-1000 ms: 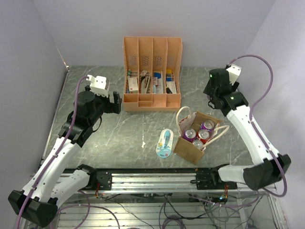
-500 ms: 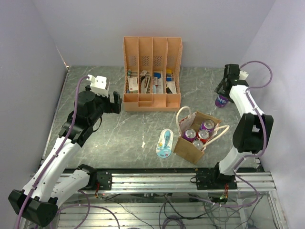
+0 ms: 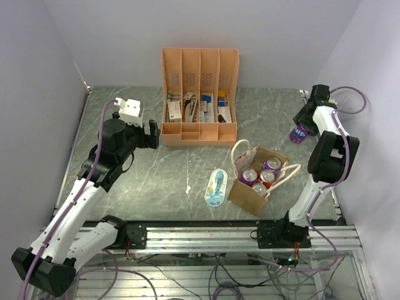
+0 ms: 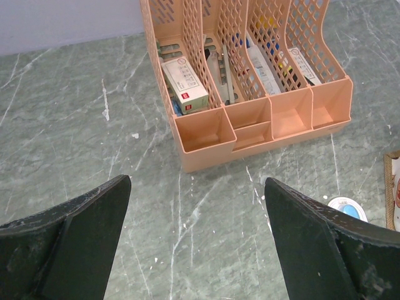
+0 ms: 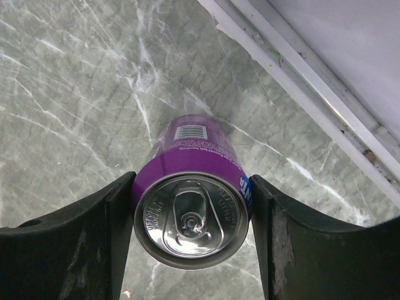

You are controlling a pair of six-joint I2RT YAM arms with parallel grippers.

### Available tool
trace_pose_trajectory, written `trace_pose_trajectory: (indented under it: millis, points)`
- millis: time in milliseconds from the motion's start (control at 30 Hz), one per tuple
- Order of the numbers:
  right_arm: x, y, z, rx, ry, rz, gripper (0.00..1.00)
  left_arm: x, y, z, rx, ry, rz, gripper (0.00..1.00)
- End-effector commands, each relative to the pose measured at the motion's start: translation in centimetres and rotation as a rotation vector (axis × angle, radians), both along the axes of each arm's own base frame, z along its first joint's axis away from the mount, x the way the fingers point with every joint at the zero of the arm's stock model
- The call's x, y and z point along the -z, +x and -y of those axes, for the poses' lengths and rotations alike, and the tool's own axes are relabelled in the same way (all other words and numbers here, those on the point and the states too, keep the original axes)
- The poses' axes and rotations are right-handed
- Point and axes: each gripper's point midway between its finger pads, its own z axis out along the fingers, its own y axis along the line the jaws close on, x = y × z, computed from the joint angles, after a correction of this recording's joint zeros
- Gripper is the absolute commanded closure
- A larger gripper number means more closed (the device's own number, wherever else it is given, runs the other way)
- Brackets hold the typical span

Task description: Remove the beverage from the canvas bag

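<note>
snugly btwn right jaws, purple can, sides touching

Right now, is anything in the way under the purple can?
Nothing visible: the right gripper holds the purple can over the bare marble table, with only the white edge rail close by.

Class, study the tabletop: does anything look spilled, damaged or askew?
Only small oddities: the canvas bag sits at a slant to the table edges, and a white streak marks the surface left of it.
</note>
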Motion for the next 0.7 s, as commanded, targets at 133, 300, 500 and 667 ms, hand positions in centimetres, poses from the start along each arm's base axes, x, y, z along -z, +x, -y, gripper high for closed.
trace_pose_trajectory:
  millis: [133, 300, 500, 667]
  points:
    - [-0.8, 1.3, 0.3, -0.041, 0.014, 0.052, 0.92, -1.3, 0.1, 0.3, 0.020, -0.023, 0.024, 0.02]
    - [0.0, 1.0, 0.2, -0.056, 0.014, 0.034, 0.69, -1.5, 0.0, 0.3, 0.022, -0.025, 0.029, 0.02]
    - [-1.5, 0.6, 0.4, -0.052, -0.010, 0.047, 0.27, -1.4, 0.0, 0.4, 0.028, -0.026, 0.024, 0.02]
    - [-3.6, 0.0, -0.2, -0.059, -0.020, 0.083, 0.09, -1.4, 0.0, 0.6, 0.033, -0.030, 0.025, 0.02]
